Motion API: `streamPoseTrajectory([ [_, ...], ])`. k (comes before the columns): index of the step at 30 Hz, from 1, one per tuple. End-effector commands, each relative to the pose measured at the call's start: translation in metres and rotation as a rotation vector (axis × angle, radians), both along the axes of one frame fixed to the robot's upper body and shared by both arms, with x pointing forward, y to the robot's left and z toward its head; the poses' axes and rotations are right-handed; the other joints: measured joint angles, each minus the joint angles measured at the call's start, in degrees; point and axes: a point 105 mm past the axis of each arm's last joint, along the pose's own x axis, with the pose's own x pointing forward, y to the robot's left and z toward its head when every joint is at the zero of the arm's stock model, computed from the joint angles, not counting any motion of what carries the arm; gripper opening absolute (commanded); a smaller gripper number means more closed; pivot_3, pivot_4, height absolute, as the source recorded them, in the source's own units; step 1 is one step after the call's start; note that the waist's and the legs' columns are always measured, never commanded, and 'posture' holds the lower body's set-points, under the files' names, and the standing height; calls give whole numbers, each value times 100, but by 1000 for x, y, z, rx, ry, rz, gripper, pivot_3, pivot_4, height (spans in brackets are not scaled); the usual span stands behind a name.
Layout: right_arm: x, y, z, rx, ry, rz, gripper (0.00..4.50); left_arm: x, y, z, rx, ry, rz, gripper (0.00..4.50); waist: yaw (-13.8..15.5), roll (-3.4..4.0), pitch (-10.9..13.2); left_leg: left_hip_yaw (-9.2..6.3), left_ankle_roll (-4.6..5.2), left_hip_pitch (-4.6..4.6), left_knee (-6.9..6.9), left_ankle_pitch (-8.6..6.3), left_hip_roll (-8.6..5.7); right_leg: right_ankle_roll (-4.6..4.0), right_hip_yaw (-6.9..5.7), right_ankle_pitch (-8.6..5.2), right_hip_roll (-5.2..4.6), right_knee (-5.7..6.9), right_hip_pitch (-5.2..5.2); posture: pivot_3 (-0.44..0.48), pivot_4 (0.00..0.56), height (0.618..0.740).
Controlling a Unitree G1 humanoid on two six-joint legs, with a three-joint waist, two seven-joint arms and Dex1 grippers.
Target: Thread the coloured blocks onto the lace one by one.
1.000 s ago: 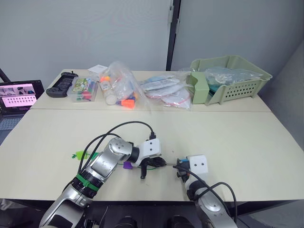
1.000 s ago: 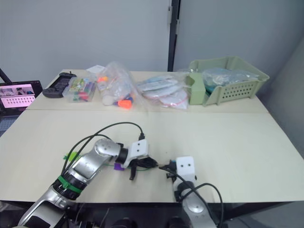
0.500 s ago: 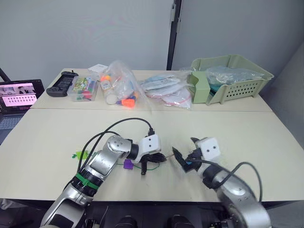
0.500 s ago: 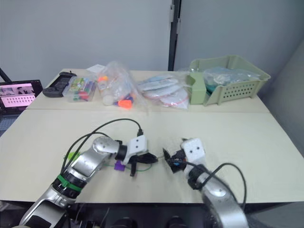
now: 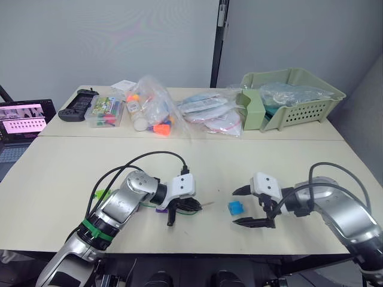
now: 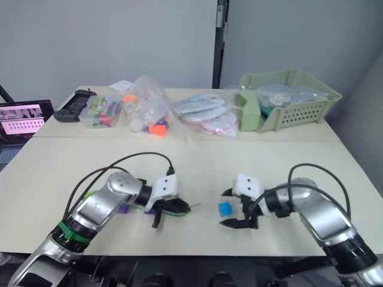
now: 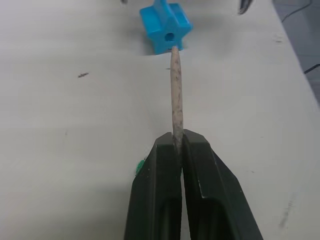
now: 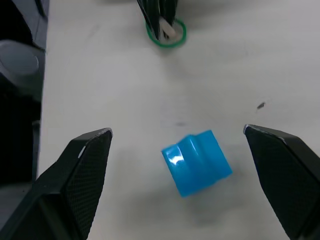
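A blue block lies on the table between the fingers of my open right gripper, which does not touch it. My left gripper is shut on the pale stiff tip of the green lace. The tip points at the hole in the blue block from a short way to its left. A purple block sits under my left wrist. A lime green piece lies further left. The right wrist view has my left gripper with a loop of green lace beyond the blue block.
Along the far table stand clear bags of toys, a clear box, a black controller and a green basket. A laptop screen is at the far left. Black cables arch over my left arm.
My right gripper has swung right, opened and let go of the blue block, which now rests on the table. My left gripper has stayed shut on the lace tip, shifting slightly left.
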Motion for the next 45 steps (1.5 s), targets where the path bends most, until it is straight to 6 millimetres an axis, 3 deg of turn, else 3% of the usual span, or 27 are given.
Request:
streamPoseTrajectory([
  [1, 7, -1, -4, -40, -60, 77, 4450, -6, -1, 5, 42, 26, -2, 0, 4, 0, 0, -2, 0, 0, 1, 0, 1, 0, -1, 0, 0, 0, 1, 0, 150, 740],
  [6, 10, 0, -8, -35, -66, 112, 4450, -8, -1, 3, 76, 43, 7, 0, 13, 0, 0, -2, 0, 0, 1, 0, 0, -1, 0, 0, 0, 4, 0, 0, 150, 740],
  [16, 10, 4, -13, 11, -80, 84, 1362, -6, -16, 7, 79, 13, -14, 0, 19, 0, 0, -4, 0, 3, 2, 0, 1, -2, 0, 1, 1, 8, 1, 0, 150, 740],
  [24, 2, 15, -12, 43, -75, 41, 1362, 4, -18, 13, 119, -34, -8, 0, 3, 1, 0, -5, 0, 5, 2, 0, 1, -3, 0, 1, 2, 11, 2, 0, 150, 740],
  [28, -3, 17, -17, 57, -53, -50, 1362, 13, -8, 12, 217, -250, -60, 0, 12, 1, 0, -6, 0, 4, 2, 0, 1, -2, -1, 1, 2, 11, 1, 0, 150, 740],
  [33, -5, 19, -20, 61, -50, -104, 1362, 15, -1, 9, 276, -348, -95, 0, 19, 0, 0, -5, 0, 5, 2, 0, 0, -3, 1, 1, 1, 10, 3, 0, 150, 740],
  [45, -8, 35, -21, 50, -45, -80, 1362, 19, -17, 9, 397, -405, -158, 0, -15, 0, 0, -3, 0, 7, 3, 0, 2, -2, 1, 1, 8, 11, 3, 0, 150, 740],
])
